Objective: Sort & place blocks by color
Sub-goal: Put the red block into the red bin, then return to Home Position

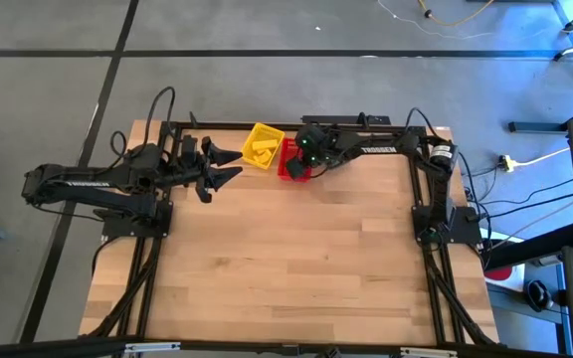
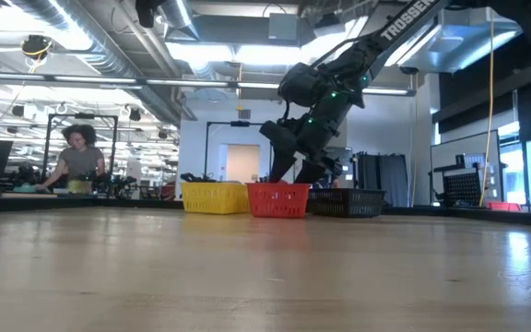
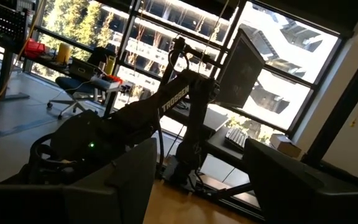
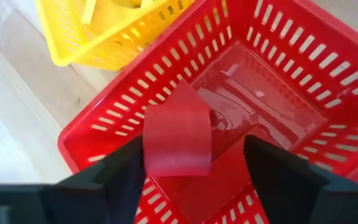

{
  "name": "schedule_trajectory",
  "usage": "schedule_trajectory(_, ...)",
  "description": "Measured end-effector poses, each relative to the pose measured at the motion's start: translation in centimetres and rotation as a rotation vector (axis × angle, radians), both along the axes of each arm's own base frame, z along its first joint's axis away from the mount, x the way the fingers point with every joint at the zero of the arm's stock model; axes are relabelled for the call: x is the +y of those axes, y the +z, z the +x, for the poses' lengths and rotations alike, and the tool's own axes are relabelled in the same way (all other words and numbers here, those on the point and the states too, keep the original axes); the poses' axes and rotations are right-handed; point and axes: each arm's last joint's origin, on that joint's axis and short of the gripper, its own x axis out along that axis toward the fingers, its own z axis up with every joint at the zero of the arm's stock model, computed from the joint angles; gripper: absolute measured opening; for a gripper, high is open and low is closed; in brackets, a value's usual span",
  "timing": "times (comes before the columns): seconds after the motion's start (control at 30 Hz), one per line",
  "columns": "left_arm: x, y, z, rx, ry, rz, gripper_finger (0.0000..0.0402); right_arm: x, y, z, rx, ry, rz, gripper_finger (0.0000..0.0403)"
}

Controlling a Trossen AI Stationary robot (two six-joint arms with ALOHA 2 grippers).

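A red block [image 4: 176,140] sits between the two dark fingers of the right gripper [image 4: 194,168], directly above the open red basket [image 4: 328,93]. The right wrist view shows the block close against one finger [image 4: 126,171], while a clear gap separates it from the other finger [image 4: 278,174], so the fingers look parted rather than clamped; whether the block touches the near finger cannot be told. The block appears as a short, broad piece with a flat, squarish face turned toward the camera and a pointed upper edge; its long axis cannot be judged from this angle. Other red pieces lie on the basket floor beneath it, too merged in colour to count.

Just beside the red basket stands one yellow basket [image 1: 263,145], holding yellow blocks [image 1: 260,151], seemingly one bar and smaller pieces lying at differing angles. In the low view a third, black basket [image 2: 347,202] stands on the far side of the red one, so the three baskets form a row along the back edge of the wooden surface [image 1: 286,259].

The left gripper [image 1: 229,164] waits near the yellow basket, above the surface, its fingers spread apart and holding nothing.

Beyond the surface, one person [image 2: 80,164] stands at a bench in the room.
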Motion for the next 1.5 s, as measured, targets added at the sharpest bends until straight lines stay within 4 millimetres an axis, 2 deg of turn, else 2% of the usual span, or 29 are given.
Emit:
schedule_trajectory(0.07,0.0,0.0,0.0,0.000,0.000,0.000,0.0234,0.0,0.0,0.0,-0.001,0.001,0.000,0.0275)
schedule_trajectory(0.23,0.0,0.0,0.0,0.000,0.000,0.000,0.0234,0.1,1.5,-0.3,-0.019,0.040,-0.040,0.0285)
schedule_trajectory(0.33,0.0,0.0,0.0,0.000,0.000,0.000,0.0234,0.5,3.3,-1.0,-0.034,0.085,-0.055,0.0286)
schedule_trajectory(0.43,0.0,0.0,0.0,0.001,-0.001,-0.001,0.0234,1.4,6.4,-2.2,-0.052,0.175,-0.101,0.0287)
schedule_trajectory(0.53,0.0,0.0,0.0,0.000,-0.007,-0.003,0.0234,3.5,10.1,-3.8,-0.103,0.259,-0.168,0.0288)
schedule_trajectory(0.63,0.0,0.0,0.0,0.003,-0.005,0.000,0.0234,6.4,13.3,-6.0,-0.223,0.335,-0.190,0.0288)
schedule_trajectory(0.8,0.0,-0.3,0.1,0.030,-0.006,-0.001,0.0234,11.8,16.6,-10.3,-0.533,0.397,-0.219,0.0288)
schedule_trajectory(0.93,-0.1,-0.3,0.1,0.031,-0.021,0.001,0.0234,15.2,17.9,-13.1,-0.832,0.434,-0.265,0.0288)
schedule_trajectory(1.03,-0.1,-0.3,0.1,0.031,-0.023,0.001,0.0234,16.4,18.1,-14.6,-0.956,0.419,-0.346,0.0288)
schedule_trajectory(1.13,-0.1,-0.3,0.1,0.031,-0.024,0.002,0.0234,16.8,17.9,-15.2,-0.969,0.447,-0.424,0.0288)
schedule_trajectory(1.5,-0.1,-0.3,0.1,0.031,-0.038,0.006,0.0225,16.9,17.9,-15.3,-0.981,0.444,-0.414,0.0288)
